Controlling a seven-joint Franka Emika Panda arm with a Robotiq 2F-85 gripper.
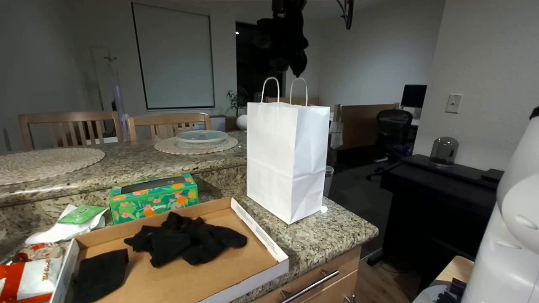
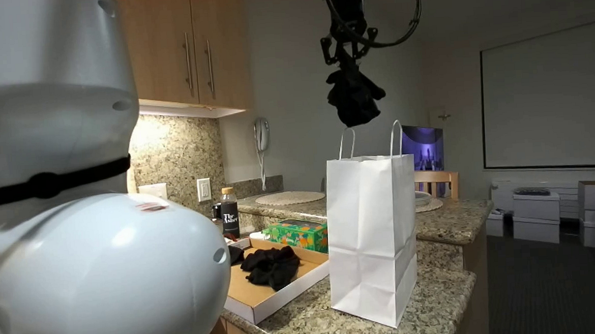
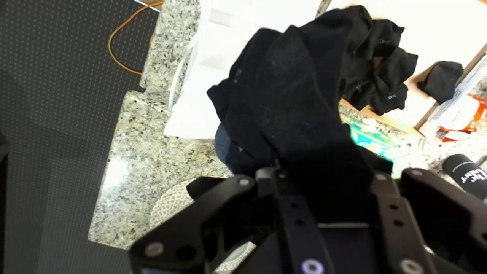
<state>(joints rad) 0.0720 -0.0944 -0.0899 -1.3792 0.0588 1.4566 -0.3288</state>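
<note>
Black cloth (image 2: 356, 100) gripped by pincer (image 2: 348, 56), white paper bag (image 2: 362, 230) below, bottle (image 2: 230, 216) lettered "The", rest blurred

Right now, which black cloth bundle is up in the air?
The black bundle pinched in the gripper, higher than the white paper bag; the other black pieces lie in the cardboard tray.

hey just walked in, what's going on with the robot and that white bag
A robot arm has its fingers closed on a bundle of black fabric, possibly socks, and holds it up above the white paper bag, close to the handles; whether it touches them is hard to tell. The bag stands upright on the granite counter. Beside it, more black fabric lies in a shallow cardboard box.
</note>
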